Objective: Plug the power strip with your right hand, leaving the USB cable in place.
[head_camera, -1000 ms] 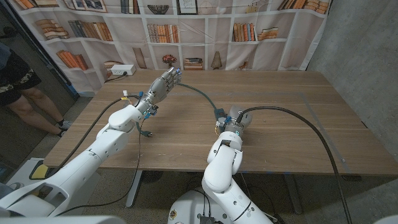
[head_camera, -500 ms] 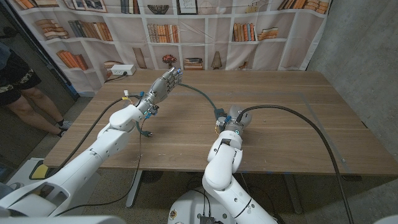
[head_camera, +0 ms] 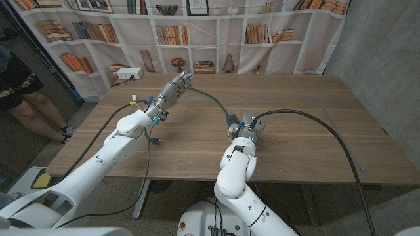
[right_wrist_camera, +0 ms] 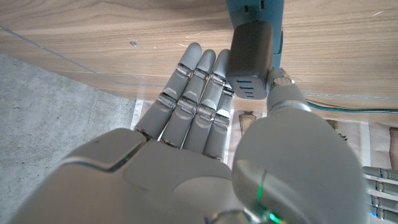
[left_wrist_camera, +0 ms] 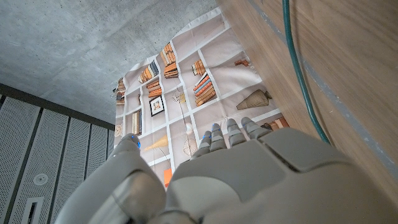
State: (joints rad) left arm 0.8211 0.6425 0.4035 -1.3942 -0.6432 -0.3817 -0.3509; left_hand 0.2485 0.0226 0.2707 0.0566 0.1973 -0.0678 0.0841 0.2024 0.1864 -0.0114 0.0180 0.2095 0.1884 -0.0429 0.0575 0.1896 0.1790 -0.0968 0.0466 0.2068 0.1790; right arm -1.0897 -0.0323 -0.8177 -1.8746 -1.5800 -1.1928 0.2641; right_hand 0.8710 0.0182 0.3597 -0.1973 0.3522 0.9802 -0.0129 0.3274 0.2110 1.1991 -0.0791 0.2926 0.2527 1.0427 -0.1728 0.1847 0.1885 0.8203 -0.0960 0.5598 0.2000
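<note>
Nothing has moved: right hand still pinches the plug, left hand spread.

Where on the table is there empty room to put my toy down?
The biggest bare patch is the table's right part, between the thick black cable and the far edge. Another lies along the near edge, between the left arm and the right arm. It is crowded in the middle, around the right hand, the power strip and the green cable.
</note>
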